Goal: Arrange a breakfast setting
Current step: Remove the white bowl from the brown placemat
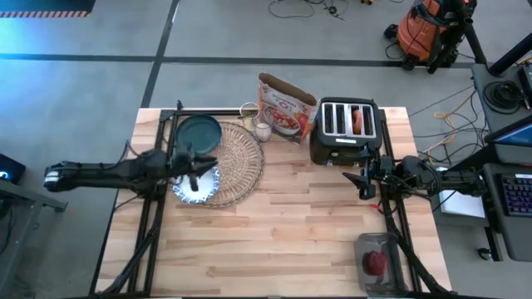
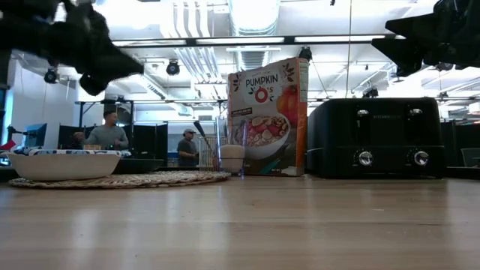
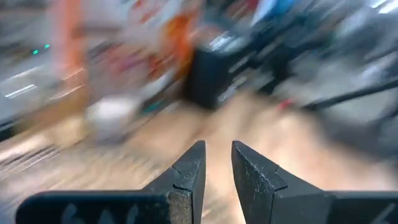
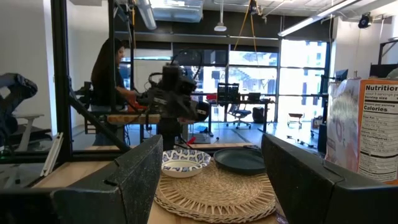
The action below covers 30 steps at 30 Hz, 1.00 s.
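Cereal bag (image 2: 268, 116): "PUMPKIN O's"; side "Nutrition", "Calories".

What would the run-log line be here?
left gripper: empty, above bowl | right gripper: open, beside toaster | plate: on placemat

Bright ceiling strip lights (image 2: 202, 40), large windows (image 4: 249, 74)

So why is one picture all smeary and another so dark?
The left wrist view is smeared by motion blur, only the left end effector sharp; in the low view, bright ceiling lights leave the toaster nearly a silhouette; the right wrist view shows the bowl crisply.
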{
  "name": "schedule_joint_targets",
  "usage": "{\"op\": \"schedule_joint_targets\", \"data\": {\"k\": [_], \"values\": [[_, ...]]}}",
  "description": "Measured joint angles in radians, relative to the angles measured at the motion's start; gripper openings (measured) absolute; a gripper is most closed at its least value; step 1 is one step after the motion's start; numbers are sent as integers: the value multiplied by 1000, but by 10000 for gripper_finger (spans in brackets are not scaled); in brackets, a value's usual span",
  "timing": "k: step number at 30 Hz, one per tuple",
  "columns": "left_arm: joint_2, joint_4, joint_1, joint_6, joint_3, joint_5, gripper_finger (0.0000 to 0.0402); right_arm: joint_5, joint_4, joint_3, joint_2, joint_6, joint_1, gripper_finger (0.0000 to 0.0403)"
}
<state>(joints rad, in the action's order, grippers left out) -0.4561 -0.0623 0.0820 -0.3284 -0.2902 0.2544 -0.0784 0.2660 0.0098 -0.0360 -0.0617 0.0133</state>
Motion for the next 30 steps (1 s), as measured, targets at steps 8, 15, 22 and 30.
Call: {"op": "schedule_joint_targets", "data": {"k": [8,15,22,30], "values": [[-210,-750,1,-279,-307,85,62,0,0,0,0,0,0,260],[-337,-851,-1,-406,-360,-202,62,0,0,0,0,0,0,260],[-446,-851,-4,-423,-383,-357,63,0,0,0,0,1,0,260],[-538,-840,-37,-378,-391,-421,111,0,0,0,0,1,0,260]]}}
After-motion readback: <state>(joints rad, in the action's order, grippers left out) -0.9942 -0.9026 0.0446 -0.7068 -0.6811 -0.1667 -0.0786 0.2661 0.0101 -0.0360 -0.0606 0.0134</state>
